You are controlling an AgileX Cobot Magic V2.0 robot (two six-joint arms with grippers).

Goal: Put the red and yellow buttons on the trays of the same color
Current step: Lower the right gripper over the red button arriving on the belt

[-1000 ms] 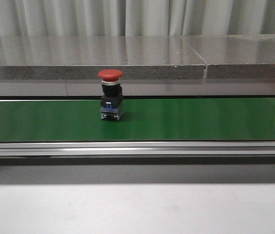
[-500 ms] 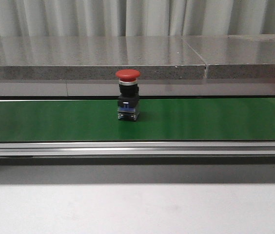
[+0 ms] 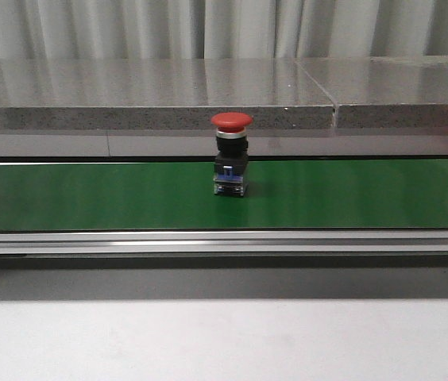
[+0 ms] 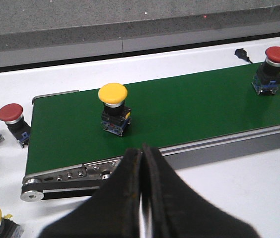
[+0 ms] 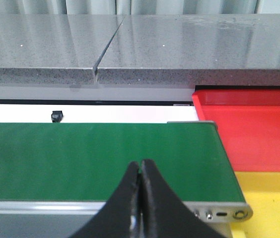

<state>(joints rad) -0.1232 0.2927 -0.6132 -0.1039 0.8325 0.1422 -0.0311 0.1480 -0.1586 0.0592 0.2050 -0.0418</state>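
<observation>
Upright on the green belt stands a red button, about midway along it in the front view. Left of it, near the belt's left end, stands a yellow button. Off that end, on the white table, lie more buttons: another red one tilted, and yellow ones partly cut off at the edge. Past the belt's right end sit the red tray on the far side and the yellow tray nearer. Both grippers, left and right, are closed with fingers pressed together, holding nothing, on the near side of the belt.
</observation>
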